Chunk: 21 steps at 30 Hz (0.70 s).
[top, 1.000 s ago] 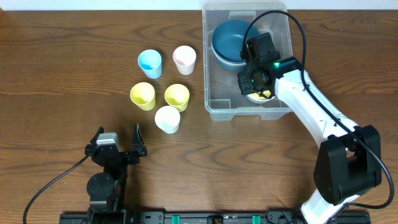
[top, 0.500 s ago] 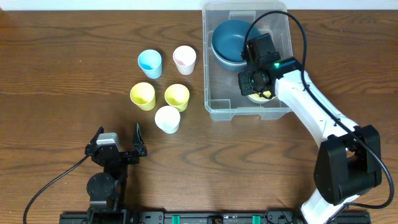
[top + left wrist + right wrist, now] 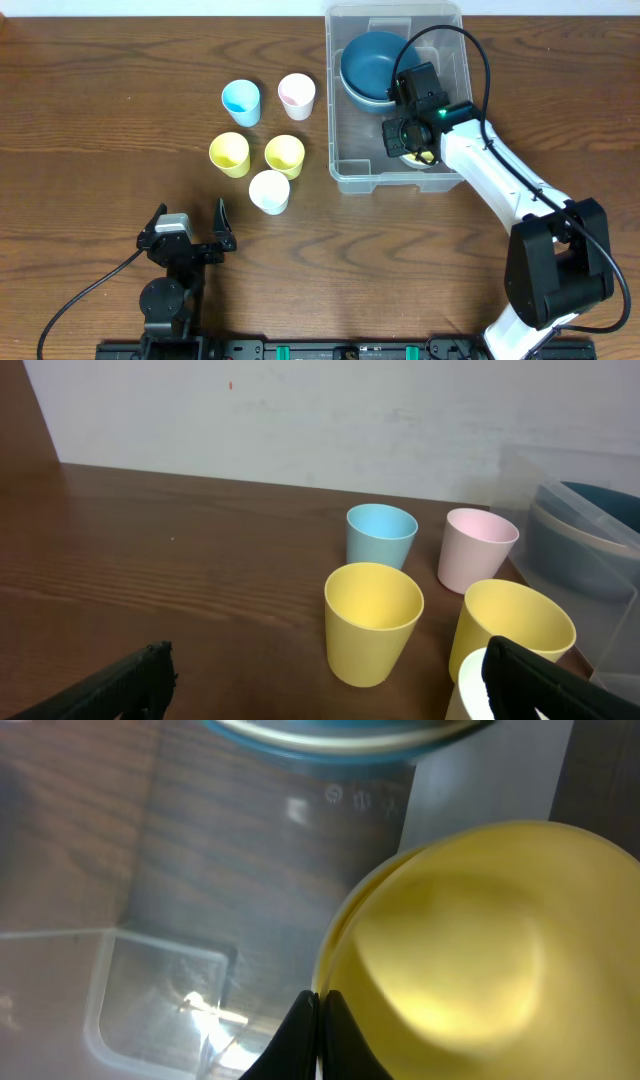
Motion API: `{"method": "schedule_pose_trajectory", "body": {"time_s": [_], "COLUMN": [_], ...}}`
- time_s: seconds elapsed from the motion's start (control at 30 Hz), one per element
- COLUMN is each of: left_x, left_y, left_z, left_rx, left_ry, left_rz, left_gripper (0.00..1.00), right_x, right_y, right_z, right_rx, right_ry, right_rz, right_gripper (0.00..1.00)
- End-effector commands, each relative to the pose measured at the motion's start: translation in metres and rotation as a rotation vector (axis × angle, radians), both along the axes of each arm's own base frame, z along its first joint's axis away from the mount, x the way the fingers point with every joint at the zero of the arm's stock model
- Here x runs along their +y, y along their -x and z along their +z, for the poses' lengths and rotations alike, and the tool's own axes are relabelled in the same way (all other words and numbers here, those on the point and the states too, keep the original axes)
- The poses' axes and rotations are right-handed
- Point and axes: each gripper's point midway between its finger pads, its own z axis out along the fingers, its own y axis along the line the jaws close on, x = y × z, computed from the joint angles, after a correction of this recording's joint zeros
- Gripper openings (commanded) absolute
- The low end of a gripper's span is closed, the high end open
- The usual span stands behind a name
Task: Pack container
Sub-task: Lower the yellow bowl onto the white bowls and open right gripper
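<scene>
The container (image 3: 345,172) sits far right on the desk (image 3: 100,120), a blue bowl (image 3: 368,62) inside. The right gripper (image 3: 318,1010) reaches into it, pinched narrow at the yellow bowl's (image 3: 470,950) rim, likely seating it alongside. The left gripper (image 3: 189,222) hangs wide, idle.

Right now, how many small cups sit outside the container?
5, all left of the container: blue cup and pink cup farthest, left yellow cup, right yellow cup in the middle, white cup nearest. None seems hidden.
</scene>
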Motion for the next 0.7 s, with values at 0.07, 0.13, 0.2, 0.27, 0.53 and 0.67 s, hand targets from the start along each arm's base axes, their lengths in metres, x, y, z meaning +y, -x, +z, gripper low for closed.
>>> {"method": "schedule_pose_trajectory", "body": {"time_s": [0.07, 0.13, 0.2, 0.27, 0.53, 0.67], "left_x": [0.003, 0.003, 0.003, 0.003, 0.003, 0.003], "left_y": [0.001, 0.001, 0.001, 0.001, 0.001, 0.001], "left_z": [-0.018, -0.018, -0.018, -0.018, -0.018, -0.018], "left_rx": [0.052, 0.052, 0.052, 0.052, 0.052, 0.052], "left_ry": [-0.02, -0.019, -0.019, -0.02, -0.019, -0.019], "left_rz": [0.014, 0.015, 0.014, 0.014, 0.014, 0.015], "left_gripper": [0.98, 0.98, 0.98, 0.98, 0.98, 0.98], "right_x": [-0.006, -0.007, -0.007, -0.006, -0.004, -0.008], "right_y": [-0.007, -0.012, -0.016, -0.02, -0.046, -0.051], "right_z": [-0.008, -0.014, -0.022, -0.028, -0.018, -0.016], "right_rx": [-0.012, -0.013, -0.013, -0.023, -0.135, -0.158], "right_ry": [-0.002, -0.003, 0.001, 0.006, 0.005, 0.017], "right_rz": [-0.024, -0.03, -0.025, -0.01, -0.013, -0.021], "right_gripper": [0.03, 0.03, 0.02, 0.02, 0.07, 0.08]}}
